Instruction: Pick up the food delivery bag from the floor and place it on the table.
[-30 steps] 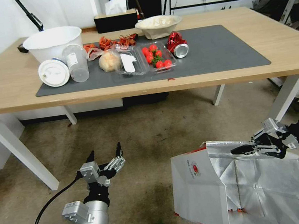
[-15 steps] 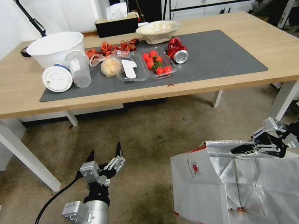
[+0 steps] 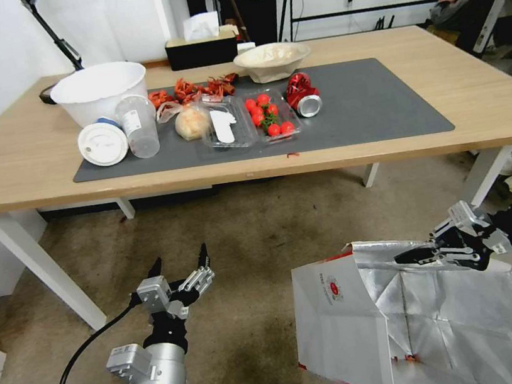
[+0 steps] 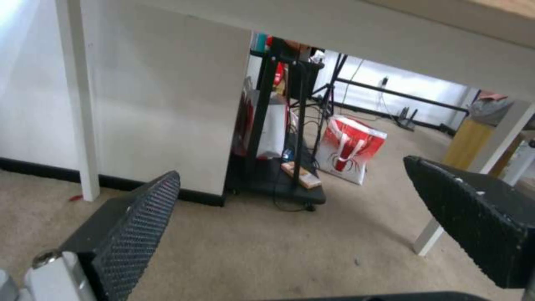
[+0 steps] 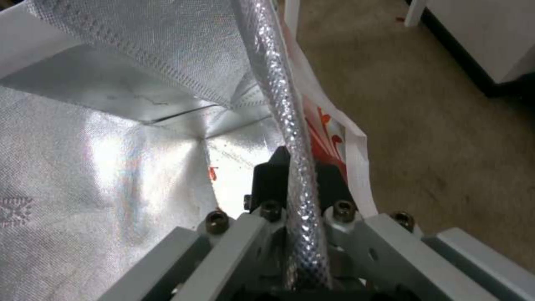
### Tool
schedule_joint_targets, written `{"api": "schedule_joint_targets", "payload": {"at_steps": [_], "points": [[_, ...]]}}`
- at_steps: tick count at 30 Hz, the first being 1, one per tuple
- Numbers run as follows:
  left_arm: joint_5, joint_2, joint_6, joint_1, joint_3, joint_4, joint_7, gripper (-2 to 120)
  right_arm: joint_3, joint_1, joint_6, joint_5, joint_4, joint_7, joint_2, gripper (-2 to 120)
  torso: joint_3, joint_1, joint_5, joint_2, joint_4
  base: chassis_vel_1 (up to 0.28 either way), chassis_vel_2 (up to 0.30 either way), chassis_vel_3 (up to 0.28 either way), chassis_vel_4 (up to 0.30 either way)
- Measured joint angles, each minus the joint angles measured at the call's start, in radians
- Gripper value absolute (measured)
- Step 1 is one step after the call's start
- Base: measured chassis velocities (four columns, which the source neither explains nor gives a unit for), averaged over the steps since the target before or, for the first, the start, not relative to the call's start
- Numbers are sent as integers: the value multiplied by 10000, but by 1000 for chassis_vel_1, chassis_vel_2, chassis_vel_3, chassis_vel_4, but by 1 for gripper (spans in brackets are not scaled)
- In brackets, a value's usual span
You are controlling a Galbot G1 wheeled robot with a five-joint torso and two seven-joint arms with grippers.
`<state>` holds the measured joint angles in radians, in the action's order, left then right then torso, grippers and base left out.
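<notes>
The food delivery bag (image 3: pixel 345 326), white with a round red logo and crinkled silver lining, hangs open at the lower right over the carpeted floor (image 3: pixel 255 230). My right gripper (image 3: pixel 412 256) is shut on the bag's top rim. In the right wrist view the foil edge (image 5: pixel 281 108) runs straight between the black fingers (image 5: pixel 267 175). My left gripper (image 3: pixel 178 265) stands open at the lower left, with nothing between its fingers (image 4: pixel 139 217). The table (image 3: pixel 498 107) with its dark grey mat (image 3: pixel 377 105) stretches across the view above.
From the mat's left end to just right of its middle sit a white bowl (image 3: pixel 98 87), a clear cup (image 3: pixel 139 126), a lid (image 3: pixel 102 144), a tray of tomatoes (image 3: pixel 267 114), a red can (image 3: pixel 302 93) and a beige bowl (image 3: pixel 272 56). The mat's right third is bare. White table legs (image 3: pixel 38 267) stand left and right.
The whole head view has shifted, so the table sits lower in the picture and more of its top shows; the camera has moved. Both grippers and the bag keep their places in the frame.
</notes>
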<state>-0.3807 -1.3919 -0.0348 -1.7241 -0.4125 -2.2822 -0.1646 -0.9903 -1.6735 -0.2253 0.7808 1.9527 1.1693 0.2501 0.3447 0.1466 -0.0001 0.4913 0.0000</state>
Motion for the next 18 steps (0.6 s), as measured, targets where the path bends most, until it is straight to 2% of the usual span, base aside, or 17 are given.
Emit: {"api": "schedule_joint_targets", "payload": {"at_steps": [18], "points": [[-3, -17, -9, -45, -25, -90, 6, 100, 0, -38, 7, -9, 49, 30, 9, 0, 454, 271, 0, 723, 0, 0, 0, 0, 0]]}}
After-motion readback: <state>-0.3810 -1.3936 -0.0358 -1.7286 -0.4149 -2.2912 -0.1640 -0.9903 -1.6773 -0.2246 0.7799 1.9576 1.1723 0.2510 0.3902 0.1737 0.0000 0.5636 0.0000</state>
